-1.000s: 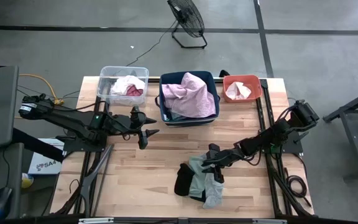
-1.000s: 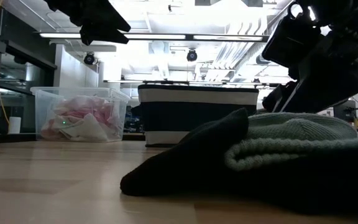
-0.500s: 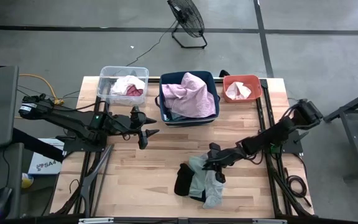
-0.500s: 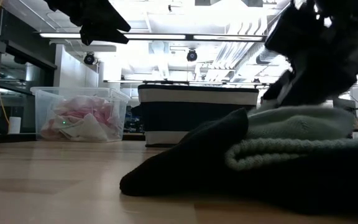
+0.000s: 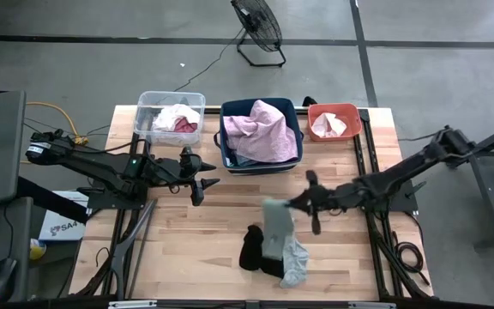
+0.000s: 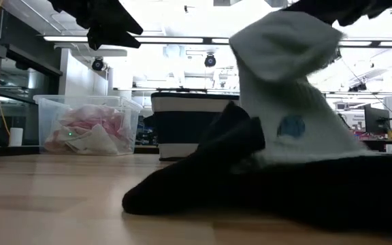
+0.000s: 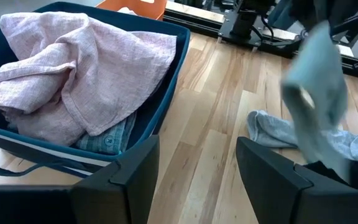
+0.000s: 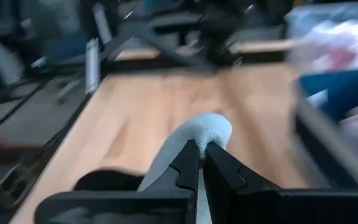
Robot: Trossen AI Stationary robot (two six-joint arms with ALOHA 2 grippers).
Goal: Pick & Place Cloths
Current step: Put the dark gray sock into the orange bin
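Observation:
A pile of cloths lies on the wooden table near its front edge: a black one, a grey one and a pale green one. My right gripper reaches in from the table's right and is shut on the pale green cloth, whose upper end is raised above the pile. The low view shows the same cloth standing over the black one. My left gripper hangs open above the table in front of the clear bin, holding nothing. My right gripper pinches a rounded fold at the upper end of the pale green cloth between its two fingertips. The fingers come nearly level from the table's right. The cloth hangs slack below them, its lower end on the pile.
Three bins stand along the far edge: a clear one with pink and white cloths, a navy one heaped with a light pink cloth, and a coral one with a white cloth. Bare wood lies between bins and pile.
My right gripper has shut on the pale green cloth and gone up and a little toward the far edge, its wrist rolling. The cloth's upper end has been lifted off the pile and now hangs down; its lower end and the black and grey cloths stay on the table.

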